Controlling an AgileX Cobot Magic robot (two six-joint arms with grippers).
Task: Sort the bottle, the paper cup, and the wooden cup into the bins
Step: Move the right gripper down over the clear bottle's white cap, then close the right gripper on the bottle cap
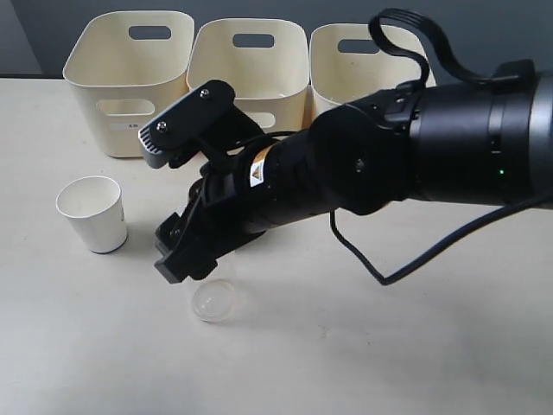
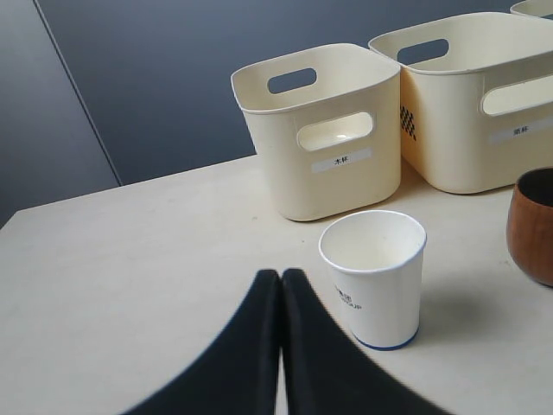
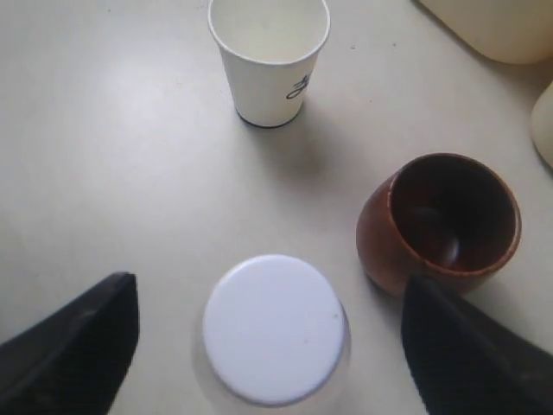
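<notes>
Right gripper (image 3: pixel 272 341) spread fully wide, holding nothing, poised over the bottle (image 1: pixel 214 301); bottle upright on the table (image 1: pixel 389 346), white cap between the jaws; wooden cup (image 3: pixel 441 220) just beside; advise descending straight, cap centred, clear of that cup, closing below the cap.

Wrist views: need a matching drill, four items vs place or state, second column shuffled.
Column 1
1. bottle
2. paper cup
3. wooden cup
4. left tool

Column 2
a. dark brown, standing beside the bottle
b. shut, holding nothing
c. white cap, inside the open right tool
d. white with side print, standing apart

Pairs: 1-c, 2-d, 3-a, 4-b
</notes>
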